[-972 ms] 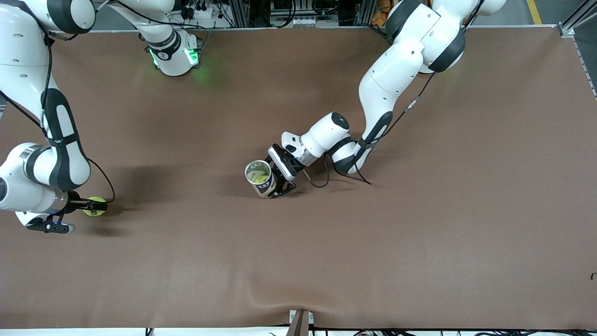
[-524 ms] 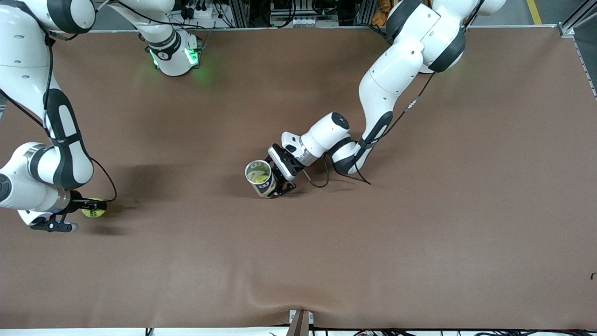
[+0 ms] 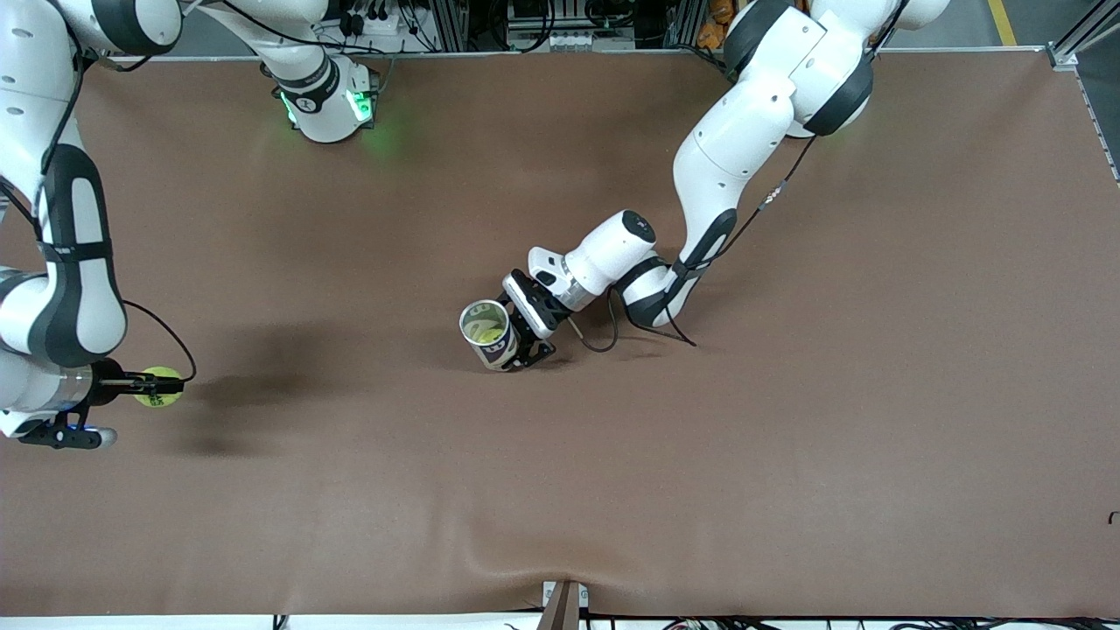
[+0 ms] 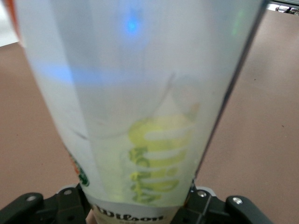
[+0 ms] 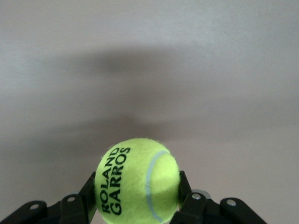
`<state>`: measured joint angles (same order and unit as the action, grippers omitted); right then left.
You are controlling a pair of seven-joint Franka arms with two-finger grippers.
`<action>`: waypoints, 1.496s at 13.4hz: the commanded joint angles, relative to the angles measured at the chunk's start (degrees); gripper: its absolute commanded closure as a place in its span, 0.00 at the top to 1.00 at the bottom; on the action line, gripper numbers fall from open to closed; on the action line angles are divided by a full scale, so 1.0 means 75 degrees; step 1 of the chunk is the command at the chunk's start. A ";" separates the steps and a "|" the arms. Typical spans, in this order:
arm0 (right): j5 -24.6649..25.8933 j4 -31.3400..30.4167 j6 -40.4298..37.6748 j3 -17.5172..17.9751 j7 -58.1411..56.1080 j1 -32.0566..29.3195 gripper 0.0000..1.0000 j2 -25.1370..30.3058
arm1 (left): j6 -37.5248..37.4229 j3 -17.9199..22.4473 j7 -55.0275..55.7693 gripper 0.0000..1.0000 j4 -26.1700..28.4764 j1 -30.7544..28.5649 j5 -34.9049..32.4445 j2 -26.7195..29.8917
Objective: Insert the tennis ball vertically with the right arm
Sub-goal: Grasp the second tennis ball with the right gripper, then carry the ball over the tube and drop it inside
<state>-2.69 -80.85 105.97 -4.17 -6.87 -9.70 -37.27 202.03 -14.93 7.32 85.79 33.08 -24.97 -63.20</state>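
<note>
Brown worktop held a can mid-table, left gripper clamped on it; right gripper carried the ball over its own end. Left wrist: ball inside can. Right wrist: jaws pinched ball across its middle; light, fuzzy, slightly springy

The tennis ball looks fuzzy and felt-like, with a smooth pale seam. The ball can is clear, glossy plastic. The brown table cover looks matt and slightly rumpled.
</note>
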 commanded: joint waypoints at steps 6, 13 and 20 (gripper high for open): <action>-0.0520 0.0116 -0.1097 0.1116 0.3664 0.0813 0.00 0.0868 | 0.0192 0.0068 0.0008 0.72 -0.0083 0.0089 0.0095 0.0013; -0.0649 0.0175 -0.0900 0.3342 0.7402 0.0882 0.00 0.1032 | 0.0192 0.0068 -0.0004 0.72 -0.0095 0.0077 0.0095 0.0024; -0.0602 0.0327 0.0003 0.4189 0.9749 0.1584 0.00 0.0985 | 0.0192 0.0068 0.0008 0.72 -0.0095 0.0077 0.0095 0.0024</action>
<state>-7.30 -78.79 104.99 26.98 62.41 0.39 -30.38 202.46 -14.91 7.32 85.50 33.06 -24.97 -63.20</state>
